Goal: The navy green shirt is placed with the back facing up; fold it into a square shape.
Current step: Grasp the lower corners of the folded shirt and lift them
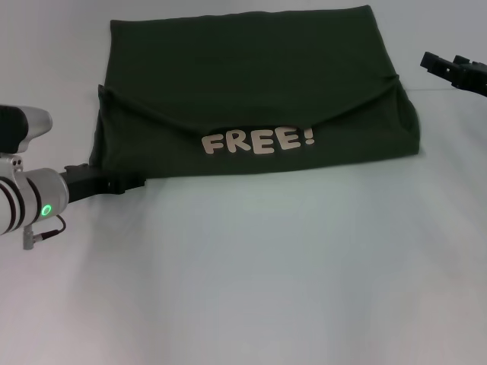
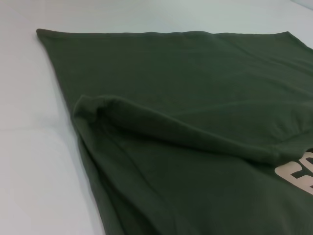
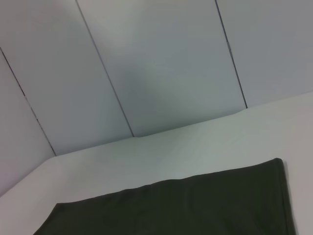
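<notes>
While the near half of the white tabletop [image 1: 251, 289] lies bare, the left gripper [image 1: 125, 183] sits low over it by the left edge, its dark fingers reaching to the near left corner of the shirt [image 1: 259, 91]. Whether those fingers are apart or pinched on the hem I cannot tell, since they merge with the dark cloth. It is probably placed there to take or let go of that corner for a fold.

Beyond it the shirt lies flat across the middle and far part of the tabletop, already a wide rectangle. Its near portion is turned up and over, so the cream lettering [image 1: 257, 141] shows along the near edge, and the flap's rim sags in a curve between the two side corners. Another fold across seems needed for a square.

Farther off, by the right edge, the right gripper [image 1: 453, 68] hangs above the table, clear of the cloth, its fingers apart and holding nothing.

At the back, pale wall panels [image 3: 161, 68] with thin dark seams rise behind the table.
</notes>
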